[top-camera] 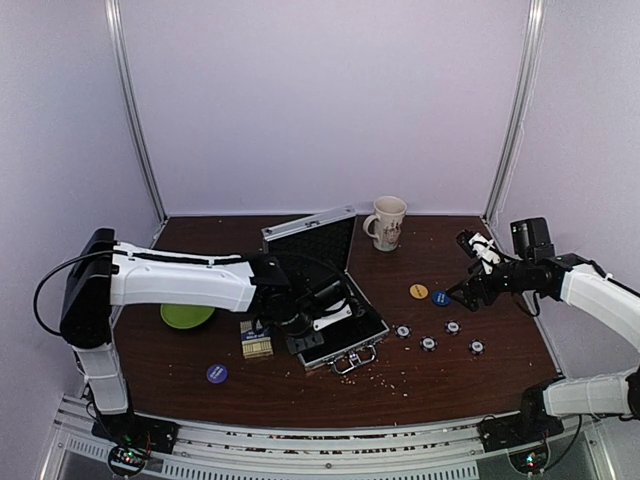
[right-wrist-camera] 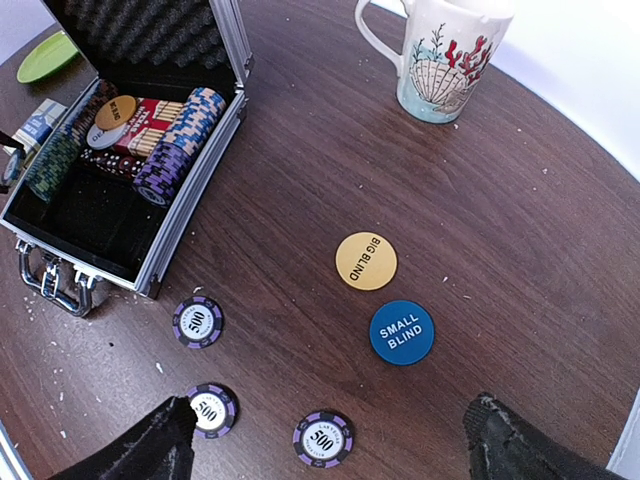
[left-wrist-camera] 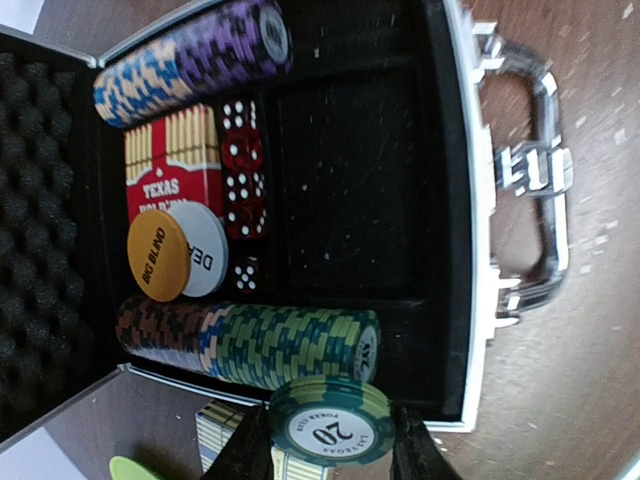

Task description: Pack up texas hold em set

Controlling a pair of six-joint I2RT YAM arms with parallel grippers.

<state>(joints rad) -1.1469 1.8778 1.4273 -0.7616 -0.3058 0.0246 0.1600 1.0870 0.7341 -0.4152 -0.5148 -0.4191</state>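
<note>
At the centre of the top view the briefcase [top-camera: 322, 285] lies open with its lid tipped back, so the black inside faces up for loading. The left gripper [top-camera: 308, 338] sits at its left edge and the right gripper [top-camera: 468, 290] hangs near the loose purple chips [top-camera: 428, 343] at the right. In the left wrist view that gripper is clamped on a small stack of green chips [left-wrist-camera: 330, 425], glossy discs with striped rims, at the bottom of the frame just outside the case wall, probably meant for the half-filled green row. Bumpy foam [left-wrist-camera: 40, 200] lines the lid, and the handle [left-wrist-camera: 535, 180] is bright metal. In the right wrist view the right fingers [right-wrist-camera: 150, 450] are spread wide and empty above three purple chips lying flat on the dark wood-grain table [right-wrist-camera: 300, 150]; two smooth round buttons [right-wrist-camera: 366, 260] lie beyond.
</note>
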